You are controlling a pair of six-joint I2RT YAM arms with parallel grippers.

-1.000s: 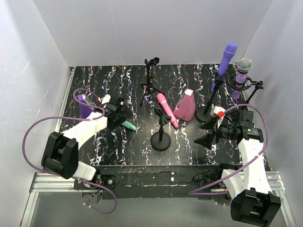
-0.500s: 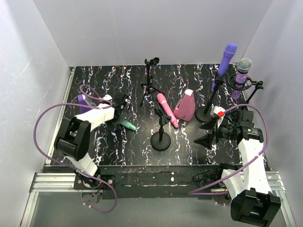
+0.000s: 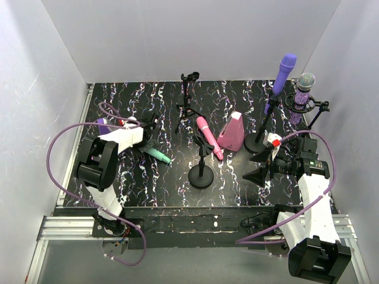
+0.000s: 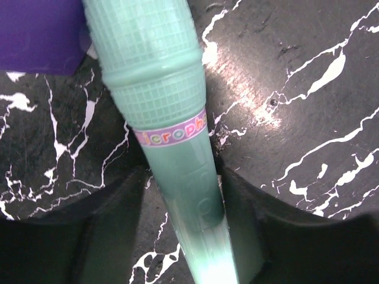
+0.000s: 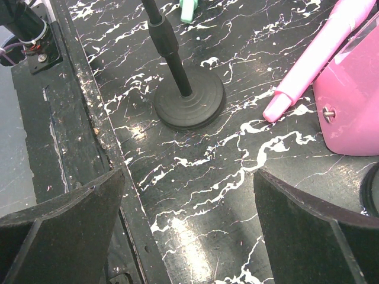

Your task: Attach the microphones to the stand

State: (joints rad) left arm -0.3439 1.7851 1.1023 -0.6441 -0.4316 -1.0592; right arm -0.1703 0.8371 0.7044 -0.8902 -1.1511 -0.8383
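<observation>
Straddles the mint green microphone (image 4: 160, 89) with the left gripper (image 4: 183, 198), flat on the table left of the round-base stand (image 3: 201, 171); cannot tell whether clamped or merely flanking. Keeps the right gripper (image 5: 188, 177) spread wide, empty, right of that stand. Just behind it, the pink microphone (image 3: 208, 136)

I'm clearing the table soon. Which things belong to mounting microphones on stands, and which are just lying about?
Job: mint microphone, pink microphone, purple microphone, glittery microphone, round-base stand, tripod stand.
Lying about: pink block, purple block.
</observation>
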